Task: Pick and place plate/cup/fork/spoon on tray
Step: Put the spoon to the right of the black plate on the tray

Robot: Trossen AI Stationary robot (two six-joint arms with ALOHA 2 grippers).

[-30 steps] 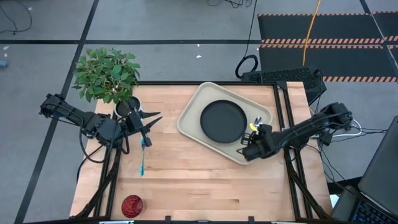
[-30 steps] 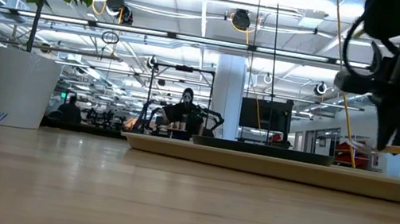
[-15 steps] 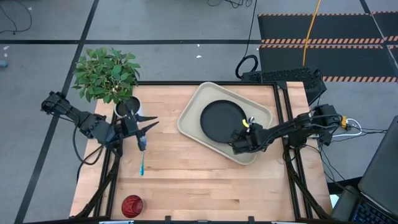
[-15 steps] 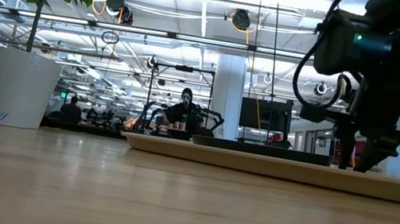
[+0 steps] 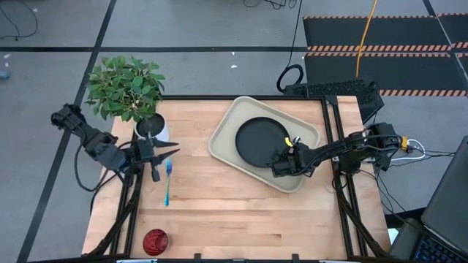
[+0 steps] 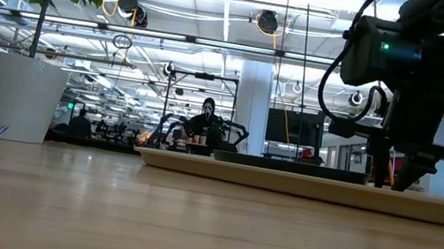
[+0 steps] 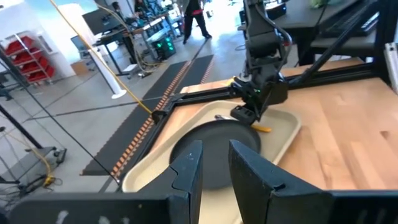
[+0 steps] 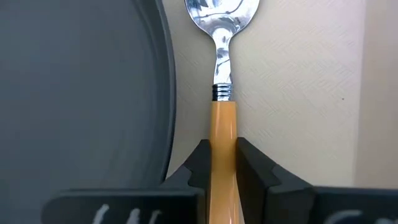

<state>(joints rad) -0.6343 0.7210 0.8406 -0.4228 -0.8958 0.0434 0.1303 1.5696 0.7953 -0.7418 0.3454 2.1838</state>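
High view, near edge to far. The cup (image 5: 155, 241) stands at the lower left of the frame near the front edge of the tabletop (image 5: 219, 212). Above it, the fork (image 5: 167, 183) lies flat at left of centre, its tines toward the left gripper (image 5: 162, 155), which hovers just beside them with jaws apart and empty. The white pot with green plant (image 5: 129, 91) sits at upper left. At right of centre, the right gripper (image 5: 281, 165) is low over the tray (image 5: 227, 128), jaws clamped on the orange handle of the spoon (image 5: 292, 142). In the right wrist view the spoon (image 8: 222, 74) lies on the tray floor just beside the rim of the plate (image 8: 81, 87). The plate (image 5: 257, 141) rests in the tray, which occupies the upper centre-right of the frame.
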